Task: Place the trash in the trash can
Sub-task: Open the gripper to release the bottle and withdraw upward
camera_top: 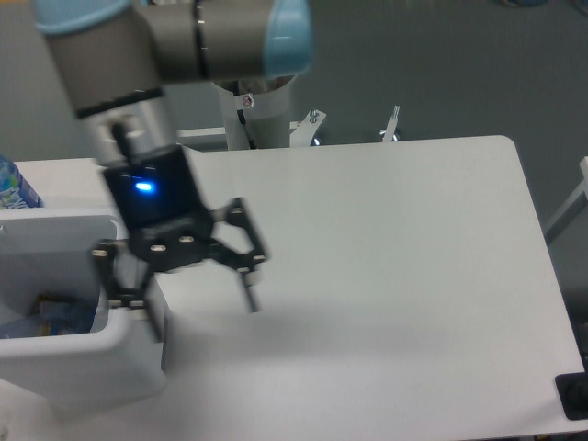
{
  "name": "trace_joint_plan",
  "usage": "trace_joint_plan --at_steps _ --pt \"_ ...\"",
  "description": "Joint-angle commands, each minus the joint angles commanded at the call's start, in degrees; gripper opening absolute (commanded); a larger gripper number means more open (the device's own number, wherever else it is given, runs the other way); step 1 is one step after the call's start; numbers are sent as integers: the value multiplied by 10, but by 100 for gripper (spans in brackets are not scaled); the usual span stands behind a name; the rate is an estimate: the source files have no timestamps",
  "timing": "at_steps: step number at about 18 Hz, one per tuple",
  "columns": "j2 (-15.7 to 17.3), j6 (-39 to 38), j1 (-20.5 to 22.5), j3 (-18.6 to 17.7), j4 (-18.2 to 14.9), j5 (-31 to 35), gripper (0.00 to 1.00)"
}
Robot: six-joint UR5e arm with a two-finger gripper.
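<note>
The trash can (pixel 83 367) is a white bin with a thick rim at the table's left front. My gripper (pixel 193 303) hangs open and empty over the bin's right rim, with one finger (pixel 136 303) at the rim's outer side and the other (pixel 249 292) out over the table. Crumpled stuff (pixel 53 314) with clear, blue and yellowish parts lies inside the bin; I cannot tell which item it is. The crushed bottle with the pink-purple label and the wrapper do not show anywhere on the table.
A blue-labelled bottle (pixel 13 188) stands behind the bin at the far left edge. The white table (pixel 395 276) runs to the right. The arm's base post (pixel 262 115) stands at the table's back edge. A dark object (pixel 574 395) sits off the front right corner.
</note>
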Motion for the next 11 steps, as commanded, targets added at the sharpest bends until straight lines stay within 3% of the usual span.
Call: trace_joint_plan --at_steps 4,9,11 --pt "57 138 33 -49 -90 -2 100" --pt "98 283 72 -61 -202 -12 100" --pt "99 296 82 -61 -213 -14 100"
